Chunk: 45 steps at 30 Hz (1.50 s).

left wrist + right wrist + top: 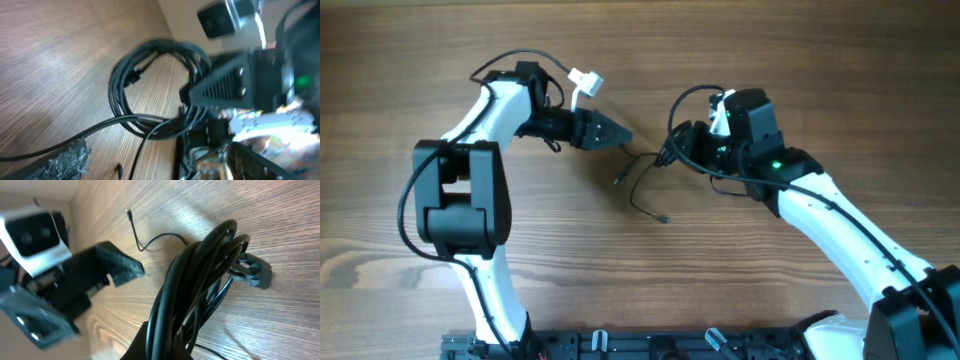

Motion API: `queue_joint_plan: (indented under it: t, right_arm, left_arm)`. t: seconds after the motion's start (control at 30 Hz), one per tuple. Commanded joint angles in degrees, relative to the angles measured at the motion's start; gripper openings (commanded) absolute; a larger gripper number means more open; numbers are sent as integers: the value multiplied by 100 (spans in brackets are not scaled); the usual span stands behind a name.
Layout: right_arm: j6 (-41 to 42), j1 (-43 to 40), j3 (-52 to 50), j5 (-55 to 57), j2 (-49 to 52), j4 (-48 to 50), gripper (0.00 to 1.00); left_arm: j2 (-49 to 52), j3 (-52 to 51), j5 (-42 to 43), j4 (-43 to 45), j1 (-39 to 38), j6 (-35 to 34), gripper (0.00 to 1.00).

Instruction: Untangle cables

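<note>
Right jaws clamped on the coiled bundle of thin black flexible cables (185,285), plug ends (619,181) trailing on the brown wooden counter (410,50) between both jaws; left jaws wide open, empty. Risk: left jaws pinch several strands together, so pulling tightens the tangle.

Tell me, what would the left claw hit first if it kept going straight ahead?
Probably the bundle of cables, held by the right gripper, which lies straight ahead of the left gripper. Depth is unclear, so this is only likely.
</note>
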Motion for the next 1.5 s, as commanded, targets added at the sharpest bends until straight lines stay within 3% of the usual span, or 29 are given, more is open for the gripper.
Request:
queue_joint_plan:
  t: [0.0, 0.13, 0.23, 0.43, 0.6, 0.93, 1.03, 1.1, 1.13, 1.47]
  right_arm:
    - [433, -175, 168, -693, 66, 184, 4]
    - [579, -195, 166, -846, 66, 337, 4]
    - [588, -195, 166, -874, 66, 382, 5]
    - [525, -195, 166, -866, 66, 299, 4]
    - [546, -195, 166, -719, 66, 210, 4]
    - [647, -192, 166, -946, 66, 339, 4]
    - [678, -188, 166, -966, 66, 339, 4]
    - [675, -188, 166, -964, 66, 337, 4]
    - [669, -188, 166, -962, 66, 334, 4]
    - [444, -190, 166, -903, 66, 361, 7]
  left_arm:
    - [-149, 7, -216, -66, -332, 933, 88]
    - [-149, 7, -411, -79, -579, 1080, 82]
    - [-151, 7, -409, -107, -730, 1106, 71]
    - [-151, 7, -382, -111, -927, 1147, 68]
    - [-151, 7, -168, -387, -1038, 1725, 66]
    - [-151, 7, -122, -337, -1121, 1722, 52]
    - [-151, 7, -85, -280, -1121, 1722, 34]
    - [-151, 7, -87, -179, -1117, 1720, 9]
    - [-151, 7, -87, -144, -1106, 1716, 5]
    - [-151, 7, -87, -151, -815, 1480, 4]
